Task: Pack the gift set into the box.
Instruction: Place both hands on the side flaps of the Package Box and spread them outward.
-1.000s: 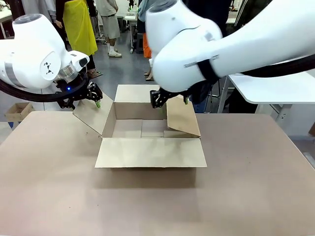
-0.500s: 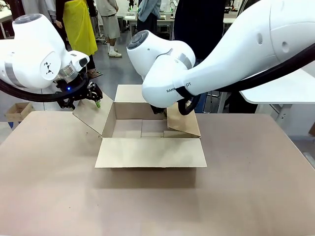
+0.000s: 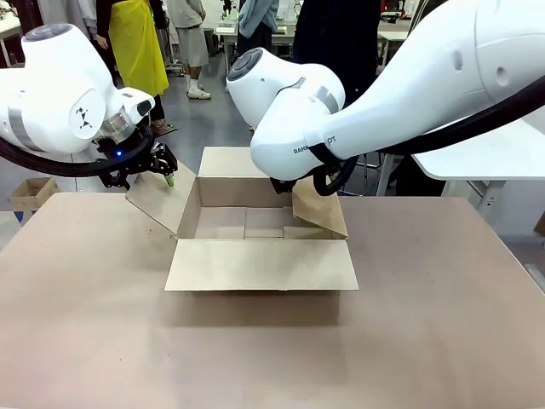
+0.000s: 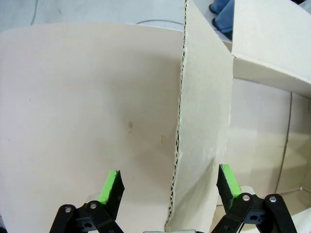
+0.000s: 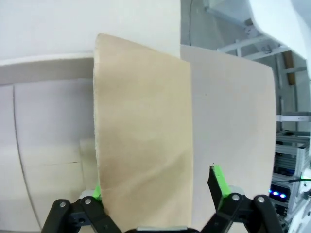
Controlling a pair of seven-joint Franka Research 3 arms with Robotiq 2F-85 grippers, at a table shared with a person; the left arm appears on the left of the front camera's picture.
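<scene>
The cardboard box [image 3: 223,198] stands open mid-table. Its left flap [image 3: 157,203] is straddled by the left gripper [image 4: 170,180], and its right flap [image 5: 146,121] by the right gripper [image 5: 156,187]. Both pairs of fingers are spread, nothing pinched. Flap-spreading is judged in hand; next, each flap must be clamped.

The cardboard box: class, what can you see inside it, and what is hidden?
Inside the box, the far floor shows bare cardboard. The near floor is hidden behind the front wall, and the right corner behind the right flap.
</scene>
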